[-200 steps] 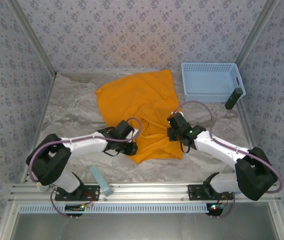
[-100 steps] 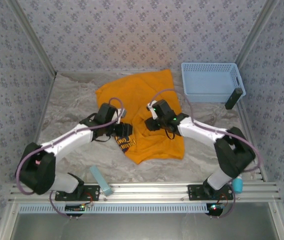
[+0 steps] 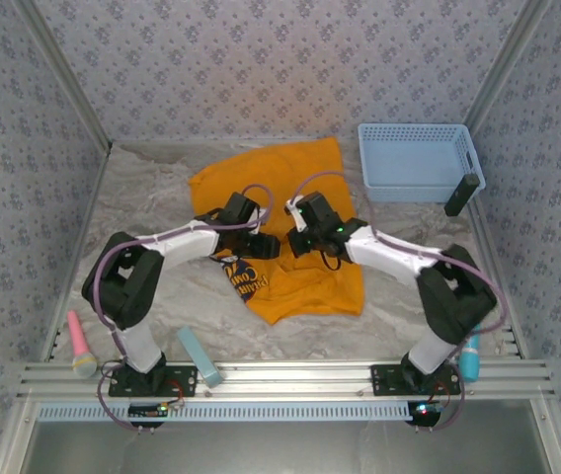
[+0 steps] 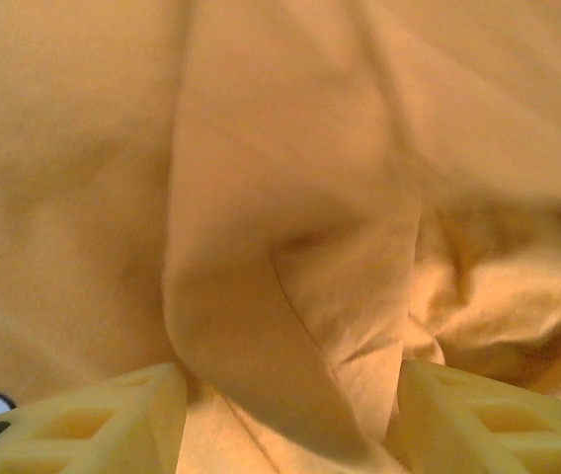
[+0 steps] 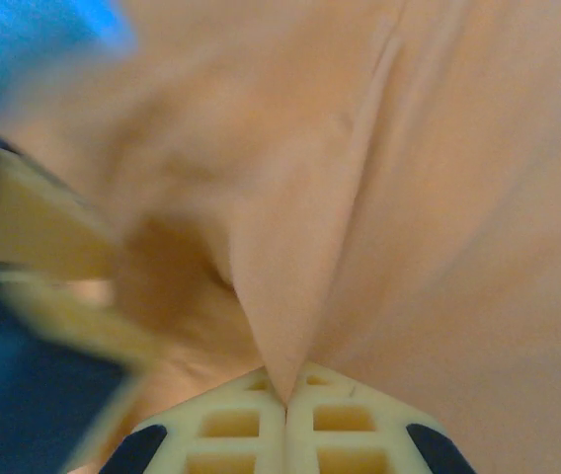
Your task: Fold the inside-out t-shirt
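**Figure: top view with both wrist views.** The inside-out t-shirt [image 3: 305,173] lies rumpled in the middle of the worktop. It reaches toward the far edge, and dark lettering [image 3: 242,279] shows on a turned-over flap at its near left. Both grippers meet over the shirt's centre, just beside each other.

The right gripper [image 3: 294,241] has its jaws closed on a thin ridge of the cloth, which rises from between its fingers [image 5: 231,425]. The left gripper [image 3: 267,247] has its jaws standing apart. Its fingers [image 4: 103,415] straddle a raised fold without clamping it.

Likely hazards:
- The right pinch is narrow, so a brisk lift could let the cloth slip free.
- Either ridge may contain two layers, so a pull would drag the whole shirt rather than open it.
- The grippers are so close that a small sideways error could knock them together.
- A pull toward the far right corner could sweep cloth against the blue basket [image 3: 417,190].
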You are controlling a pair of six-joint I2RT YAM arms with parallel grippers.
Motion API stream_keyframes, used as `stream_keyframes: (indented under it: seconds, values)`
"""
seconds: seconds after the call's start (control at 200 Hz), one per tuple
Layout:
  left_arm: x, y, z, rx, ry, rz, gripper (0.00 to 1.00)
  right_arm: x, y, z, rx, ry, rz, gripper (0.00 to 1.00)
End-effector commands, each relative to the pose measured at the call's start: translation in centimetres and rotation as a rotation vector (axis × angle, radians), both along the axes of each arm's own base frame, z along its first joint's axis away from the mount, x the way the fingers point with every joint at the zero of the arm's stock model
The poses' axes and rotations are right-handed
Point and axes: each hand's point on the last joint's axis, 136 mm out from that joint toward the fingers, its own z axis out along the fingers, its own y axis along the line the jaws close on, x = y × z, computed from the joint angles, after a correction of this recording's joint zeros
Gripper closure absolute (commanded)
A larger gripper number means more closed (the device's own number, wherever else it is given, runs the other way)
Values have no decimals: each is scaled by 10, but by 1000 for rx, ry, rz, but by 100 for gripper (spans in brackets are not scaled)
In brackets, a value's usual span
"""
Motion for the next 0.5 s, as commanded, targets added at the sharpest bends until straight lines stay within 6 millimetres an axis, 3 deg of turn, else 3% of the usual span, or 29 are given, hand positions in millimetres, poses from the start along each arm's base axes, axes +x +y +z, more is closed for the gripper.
stream_keyframes:
  seconds: [0.0,0.115,0.23,0.29,0.34,0.495]
  values:
    - [10,-6,11,8,-71,-34,41,-40,12,52,216,72,67,100]
    - [7,-11,17,16,-113,-72,42,-64,-6,51,259,120,69,100]
    - [3,-20,15,22,-170,-126,44,-57,-41,24,248,180,-25,100]
    - [-1,-29,14,-3,-191,-179,57,-49,-54,11,264,213,-48,100]
    - [-6,-35,15,-30,-200,-229,75,-43,-62,2,267,236,-50,98]
    - [-36,-35,25,-89,-235,-391,93,-24,-80,-15,203,268,-62,93]
